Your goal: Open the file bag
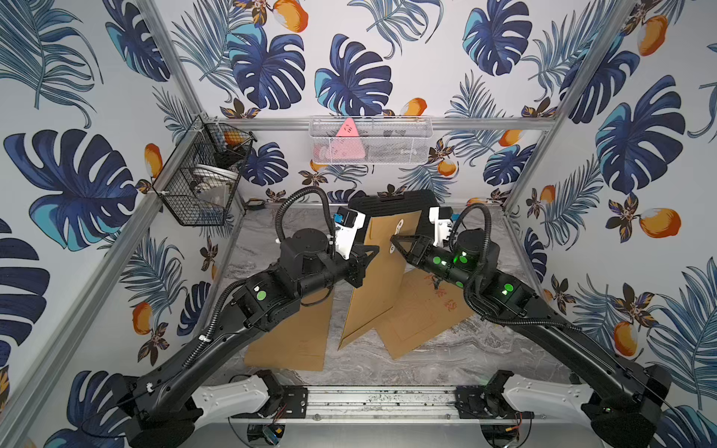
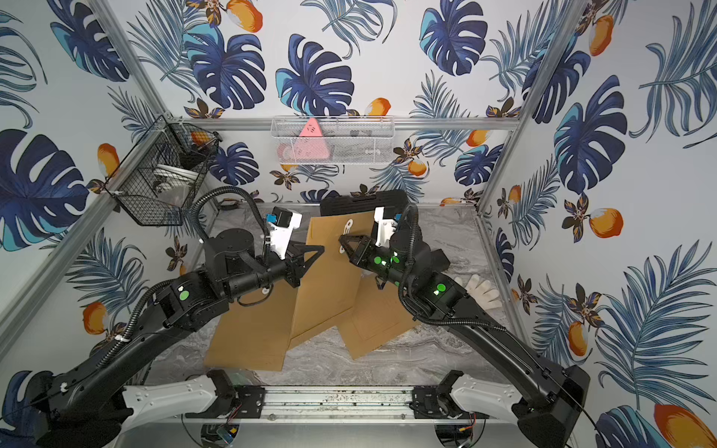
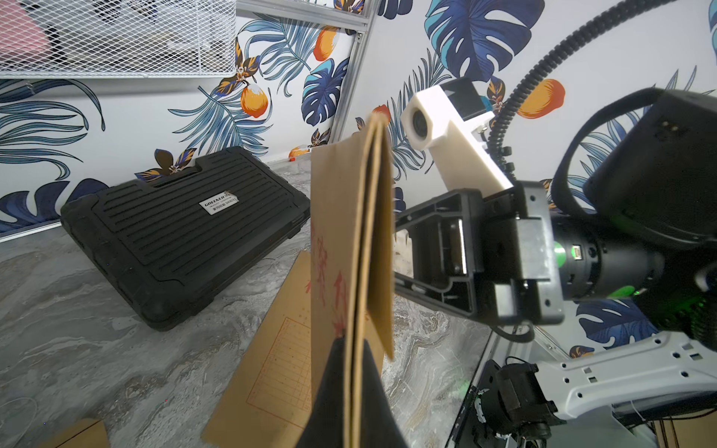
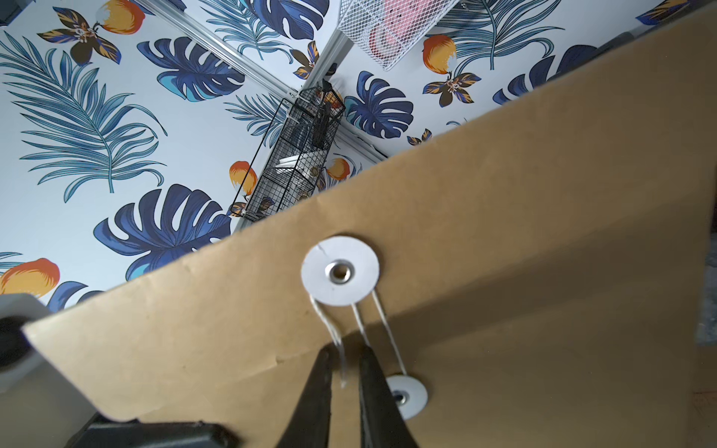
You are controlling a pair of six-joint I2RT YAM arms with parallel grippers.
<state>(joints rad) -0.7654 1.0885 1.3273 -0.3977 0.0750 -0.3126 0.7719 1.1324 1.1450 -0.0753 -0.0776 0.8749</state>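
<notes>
1. Marble tabletop (image 1: 446, 360): the left gripper (image 3: 355, 345) has its fingers pressed together on the file bag's (image 3: 337, 201) edge.
2. Right gripper (image 4: 349, 351): fingers slightly apart, with the closure string (image 4: 341, 368) hanging between them.
3. The bag stands tilted between both grippers, with flat envelopes (image 1: 295, 337) beneath it.

Case (image 1: 419, 203) partly hidden (behind file bag (image 1: 380, 279))

Left gripper (image 1: 374, 250) and right gripper (image 1: 394, 238) flank raised file bag (image 1: 368, 302).
</notes>
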